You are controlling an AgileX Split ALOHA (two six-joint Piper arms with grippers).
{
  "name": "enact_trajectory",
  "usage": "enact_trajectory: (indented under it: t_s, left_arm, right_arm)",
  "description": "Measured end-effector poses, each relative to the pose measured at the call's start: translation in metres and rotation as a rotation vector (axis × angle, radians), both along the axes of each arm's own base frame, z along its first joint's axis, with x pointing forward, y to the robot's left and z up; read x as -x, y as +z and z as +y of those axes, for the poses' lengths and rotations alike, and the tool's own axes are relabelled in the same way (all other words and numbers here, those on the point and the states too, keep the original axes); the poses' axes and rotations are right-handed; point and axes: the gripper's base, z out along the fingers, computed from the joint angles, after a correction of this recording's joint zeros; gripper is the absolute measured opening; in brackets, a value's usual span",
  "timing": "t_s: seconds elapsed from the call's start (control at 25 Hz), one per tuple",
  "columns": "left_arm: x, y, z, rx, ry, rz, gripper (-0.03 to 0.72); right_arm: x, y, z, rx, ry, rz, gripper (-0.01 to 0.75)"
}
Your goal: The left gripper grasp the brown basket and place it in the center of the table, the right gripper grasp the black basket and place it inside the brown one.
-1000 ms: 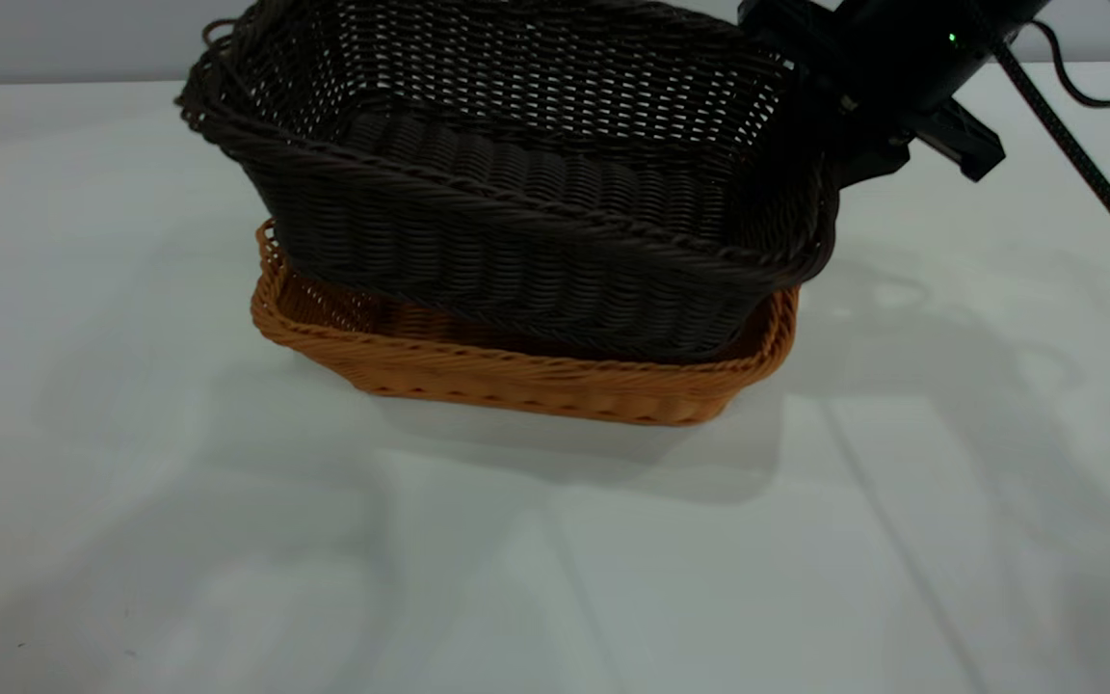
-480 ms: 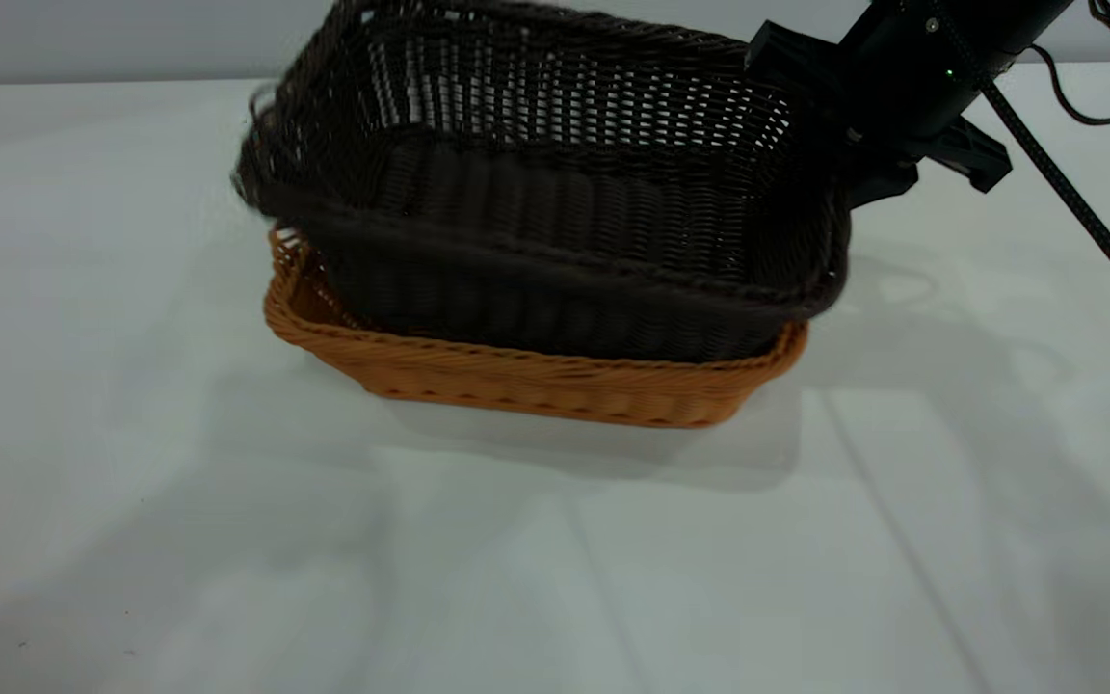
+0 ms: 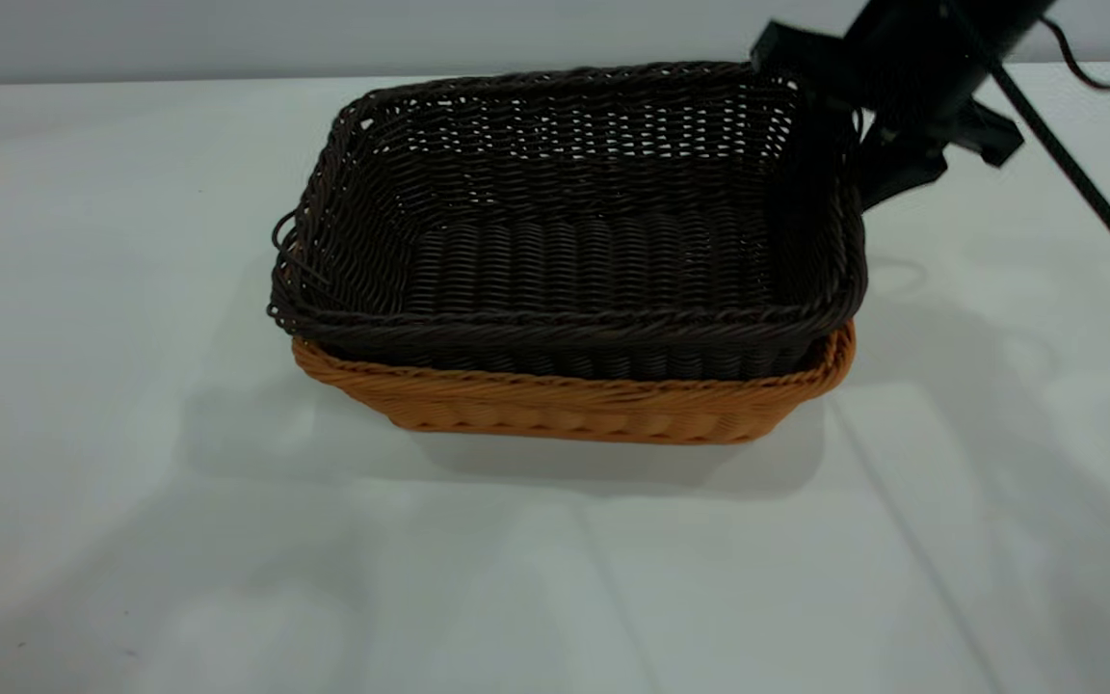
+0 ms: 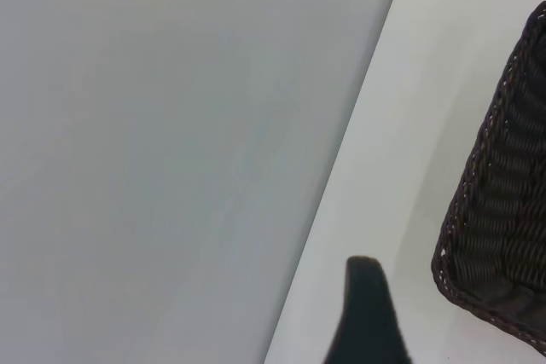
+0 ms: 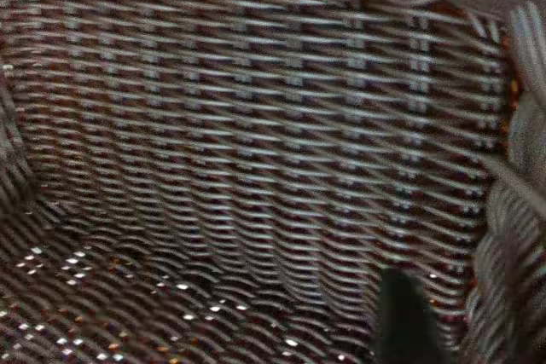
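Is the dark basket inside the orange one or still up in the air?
Inside. The black basket sits nested in the brown basket, its rim just above the orange rim. The right pincer is at its far right corner.

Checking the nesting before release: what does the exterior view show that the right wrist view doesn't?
Exterior only: the whole black basket sitting level inside the brown basket on the table, with the right gripper at its right end. Right wrist only: a close look at the dark weave, with orange glints showing through it. Both: the black basket's interior.
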Motion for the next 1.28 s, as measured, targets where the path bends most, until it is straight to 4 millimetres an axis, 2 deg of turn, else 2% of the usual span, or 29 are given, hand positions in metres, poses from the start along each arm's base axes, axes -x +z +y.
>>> enact_trajectory:
  t_s: [0.16,0.28,0.4,0.56,0.64,0.76,0.88,1.0,1.08,1.16,1.28]
  left_arm:
    - [0.010,0.010,0.006,0.020,0.000,-0.035,0.478]
    - [0.024,0.023,0.013,0.047,0.001,-0.085,0.478]
    - [0.043,0.038,0.024,0.091,0.008,-0.137,0.478]
    - [0.075,0.059,0.042,0.200,0.048,-0.190,0.478]
    - [0.092,0.066,0.053,0.261,0.091,-0.190,0.478]
    - [0.118,0.070,0.073,0.329,0.193,-0.154,0.478]
    - [0.139,0.067,0.095,0.377,0.347,-0.080,0.478]
    - [0.151,0.058,0.114,0.378,0.540,0.023,0.478]
    - [0.156,0.050,0.122,0.361,0.659,0.107,0.478]
    - [0.155,0.049,0.124,0.386,0.699,0.110,0.478]
    - [0.154,0.043,0.122,0.394,0.712,0.139,0.478]
  right_arm:
    - [-0.009,0.019,0.003,0.009,0.092,-0.002,0.486]
    - [-0.011,0.035,0.001,0.044,0.168,0.002,0.562]
    - [-0.014,0.064,-0.001,0.081,0.198,-0.028,0.582]
    - [-0.005,0.128,-0.006,0.101,0.211,-0.138,0.580]
    - [0.008,0.164,-0.010,0.107,0.223,-0.205,0.570]
    - [0.041,0.224,-0.019,0.123,0.227,-0.317,0.556]
    - [0.078,0.272,-0.030,0.141,0.222,-0.413,0.552]
    - [0.116,0.312,-0.040,0.148,0.189,-0.517,0.552]
    - [0.141,0.333,-0.047,0.148,0.164,-0.583,0.551]
    - [0.168,0.347,-0.055,0.151,0.141,-0.641,0.551]
    - [0.206,0.352,-0.065,0.158,0.127,-0.688,0.551]
